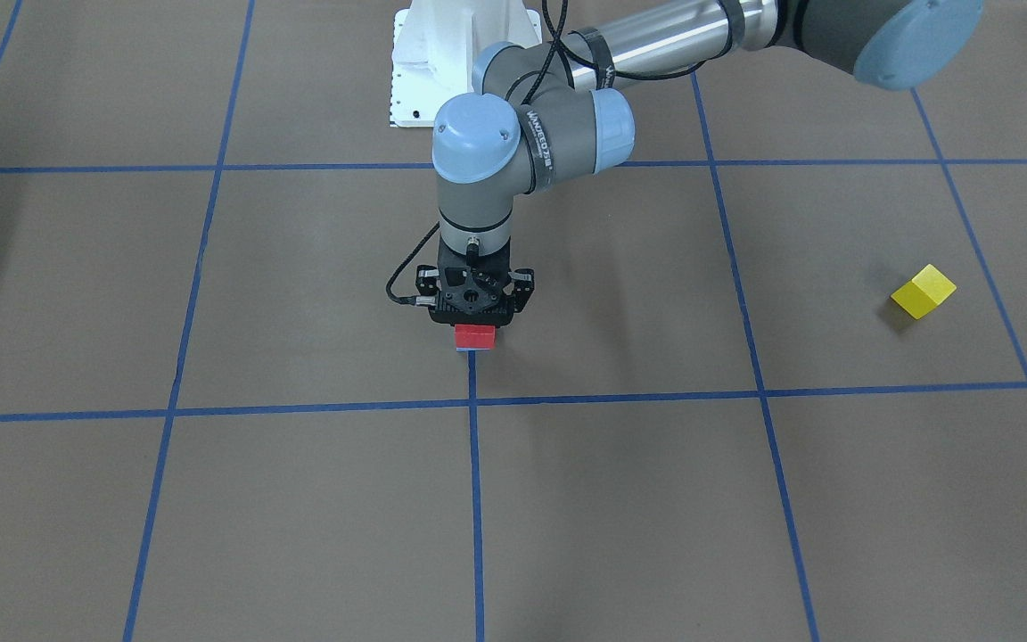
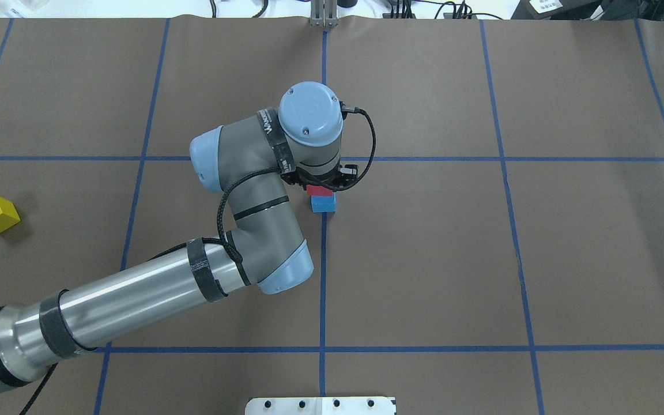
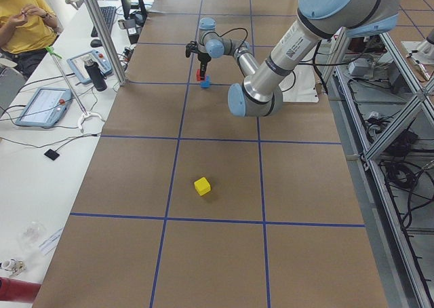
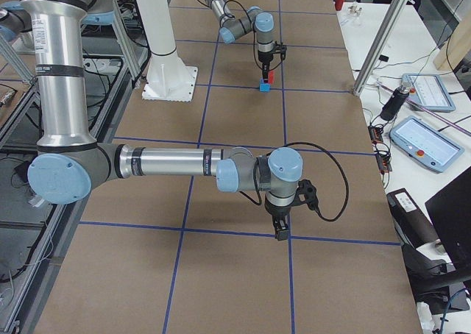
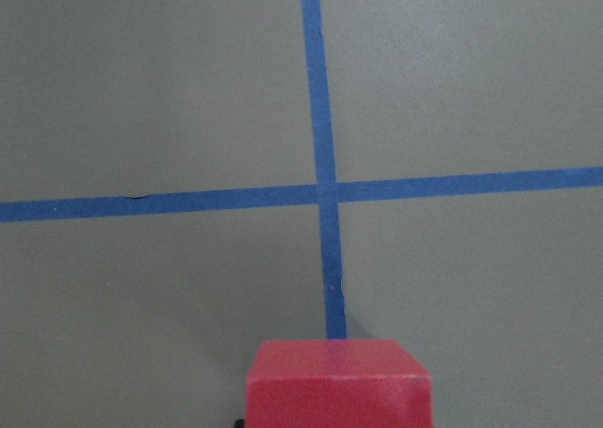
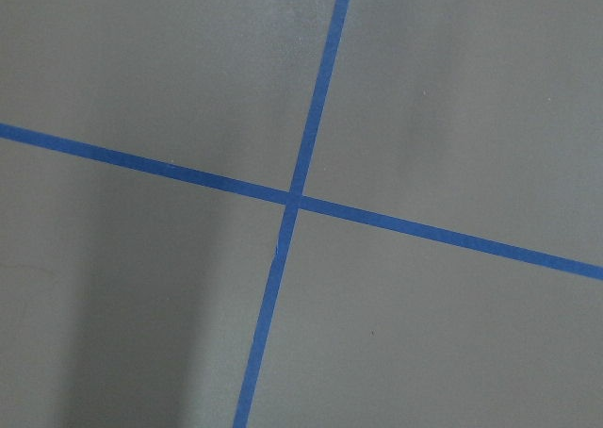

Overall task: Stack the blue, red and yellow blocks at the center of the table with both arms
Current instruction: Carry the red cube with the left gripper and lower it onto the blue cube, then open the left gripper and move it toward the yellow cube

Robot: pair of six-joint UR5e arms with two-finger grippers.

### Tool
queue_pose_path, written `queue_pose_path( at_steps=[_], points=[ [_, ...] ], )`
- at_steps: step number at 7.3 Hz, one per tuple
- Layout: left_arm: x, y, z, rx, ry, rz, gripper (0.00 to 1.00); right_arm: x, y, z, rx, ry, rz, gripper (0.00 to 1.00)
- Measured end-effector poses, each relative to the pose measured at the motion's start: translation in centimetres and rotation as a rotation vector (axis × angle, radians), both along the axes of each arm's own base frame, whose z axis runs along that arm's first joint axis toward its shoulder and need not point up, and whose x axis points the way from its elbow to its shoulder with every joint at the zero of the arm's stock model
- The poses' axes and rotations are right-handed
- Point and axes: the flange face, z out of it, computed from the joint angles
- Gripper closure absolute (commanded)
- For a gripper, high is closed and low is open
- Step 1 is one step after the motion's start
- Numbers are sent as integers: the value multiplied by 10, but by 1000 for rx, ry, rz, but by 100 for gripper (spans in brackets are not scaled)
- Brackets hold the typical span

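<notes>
Red block [image 1: 475,335] sits at mid-frame in the front-facing view, directly under the left gripper [image 1: 475,321], which is opening to let go of it. The left wrist view confirms this, with the red block filling the bottom centre of that frame. The fingers themselves are hidden behind the gripper body.

Blue block [image 2: 323,204] lies immediately beneath the red one. In the overhead view only its near face shows below the red edge. In the front-facing view it is reduced to a thin blue sliver under the red. Whether the red block is seated on the blue one or held just clear of it cannot be settled from these angles; the side views suggest contact or very nearly so.

The pair stands on the table [image 2: 539,259], on a blue tape line [image 1: 472,379] and near a crossing of the tape grid, close to the centre of the overhead frame.

Yellow block [image 1: 923,292] lies alone on the table, turned corner-on to the grid. It is at right of the front-facing frame and far left of the overhead frame, well apart from the other two blocks.

Right gripper [image 4: 280,229] appears only in the right side view, lower centre of the frame, pointing down over bare table near a tape line. Its wrist camera shows nothing but a tape crossing. It is fully open.
</notes>
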Motion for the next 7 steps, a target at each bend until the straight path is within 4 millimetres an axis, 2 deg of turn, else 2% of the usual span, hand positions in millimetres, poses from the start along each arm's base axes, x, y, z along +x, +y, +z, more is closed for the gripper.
queue_pose_path(
  at_steps=[4,5,6,7],
  points=[
    [-9,5,-16,17,26,4,0,0,0,-1,1,0,0,0],
    [-19,10,-27,28,27,14,0,0,0,-1,1,0,0,0],
    [-36,16,-38,49,16,38,0,0,0,-1,2,0,0,0],
    [-65,20,-39,77,3,70,0,0,1,0,1,0,-1,0]
  ],
)
